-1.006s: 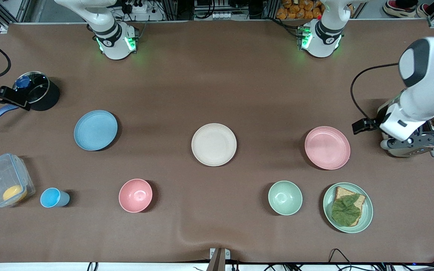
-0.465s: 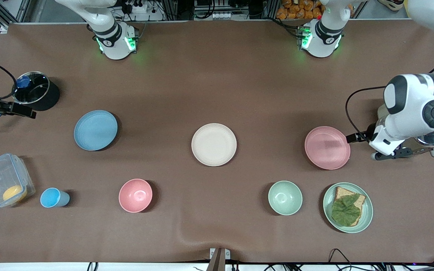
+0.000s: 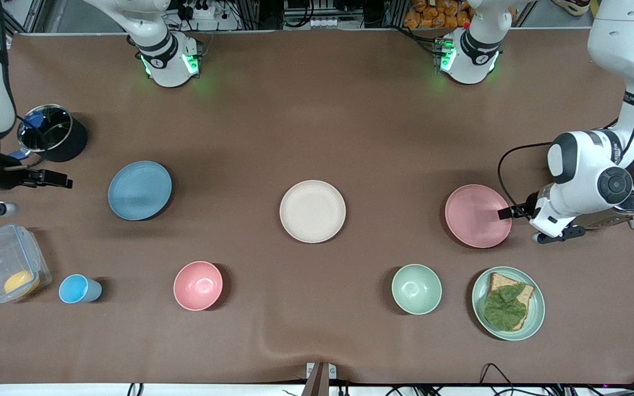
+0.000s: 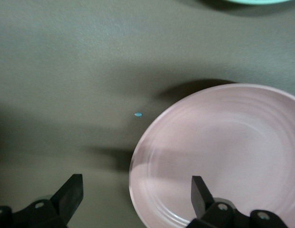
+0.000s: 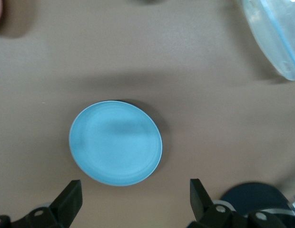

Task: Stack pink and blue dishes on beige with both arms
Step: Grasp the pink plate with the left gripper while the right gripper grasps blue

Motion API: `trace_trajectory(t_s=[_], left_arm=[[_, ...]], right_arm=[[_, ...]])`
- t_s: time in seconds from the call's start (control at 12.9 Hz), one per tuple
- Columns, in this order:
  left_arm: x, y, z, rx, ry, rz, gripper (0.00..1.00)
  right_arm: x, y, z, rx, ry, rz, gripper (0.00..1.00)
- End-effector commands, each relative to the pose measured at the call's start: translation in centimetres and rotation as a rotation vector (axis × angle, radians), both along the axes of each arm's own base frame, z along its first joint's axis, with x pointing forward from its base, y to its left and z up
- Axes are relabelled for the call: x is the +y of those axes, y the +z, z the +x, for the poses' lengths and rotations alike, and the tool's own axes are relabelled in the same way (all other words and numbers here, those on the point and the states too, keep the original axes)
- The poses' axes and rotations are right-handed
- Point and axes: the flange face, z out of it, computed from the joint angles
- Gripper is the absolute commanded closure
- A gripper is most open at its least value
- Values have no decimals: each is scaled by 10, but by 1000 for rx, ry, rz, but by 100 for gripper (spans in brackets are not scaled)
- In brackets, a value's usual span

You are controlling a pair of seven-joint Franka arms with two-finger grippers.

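— Pink plate (image 3: pixel 477 215) first: where does it sit, and what covers it?

— Right of centre in the front view, flat on the brown table (image 3: pixel 317 126), toward the left arm's end. Pale pink, matte, round, faint rings in its well. The left gripper (image 3: pixel 507 213) is at its rim on the side toward the toaster (image 3: pixel 633 198). In the left wrist view the plate (image 4: pixel 219 156) runs off the lower right edge, so part of it is cut off. The two fingers (image 4: pixel 69 194) stand spread wide, one over bare cloth, the other over the plate; nothing between them.

— And the blue one?

— Blue plate (image 3: pixel 140 190) lies left of centre in the front view, toward the right arm's end, same size, light blue, fully visible. The right gripper (image 3: pixel 55 179) sits at the left edge of the frame, between the plate and the black pot (image 3: pixel 53 135), apart from both. Its arm is partly out of frame. The right wrist view shows the plate (image 5: pixel 115 142) whole, the fingers (image 5: pixel 71 199) parted and empty.

— Beige?

— Beige plate (image 3: pixel 312 211) at frame centre, cream, shallow rim, bare, well apart from both others.

— Anything unclear?

— The clear container (image 3: pixel 6 264) at lower left is clipped in the right wrist view.
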Motion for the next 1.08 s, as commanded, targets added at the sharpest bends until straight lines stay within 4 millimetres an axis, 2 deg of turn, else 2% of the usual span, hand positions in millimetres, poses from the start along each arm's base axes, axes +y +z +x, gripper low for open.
trace_trajectory(t_s=[0.0,0.15,0.31,0.46,0.7,0.85,1.01], left_arm=[[-1,-15,1,-9,-15,4,7],[-1,-17,1,-6,-13,2,18],[1,-23,0,3,-10,1,21],[2,-25,0,6,-7,0,22],[1,-30,-1,15,-4,-3,30],[1,-30,0,13,-4,-3,43],[1,-30,0,14,9,-3,65]], right_arm=[[-23,-48,-10,-7,26,68,0],[-37,-86,-9,-3,49,109,0],[-40,-122,-7,14,62,125,0],[-39,-150,-6,24,61,131,0],[-33,-180,-7,53,65,139,0],[-25,-193,-7,74,75,146,0],[-19,-204,-8,93,82,154,0]])
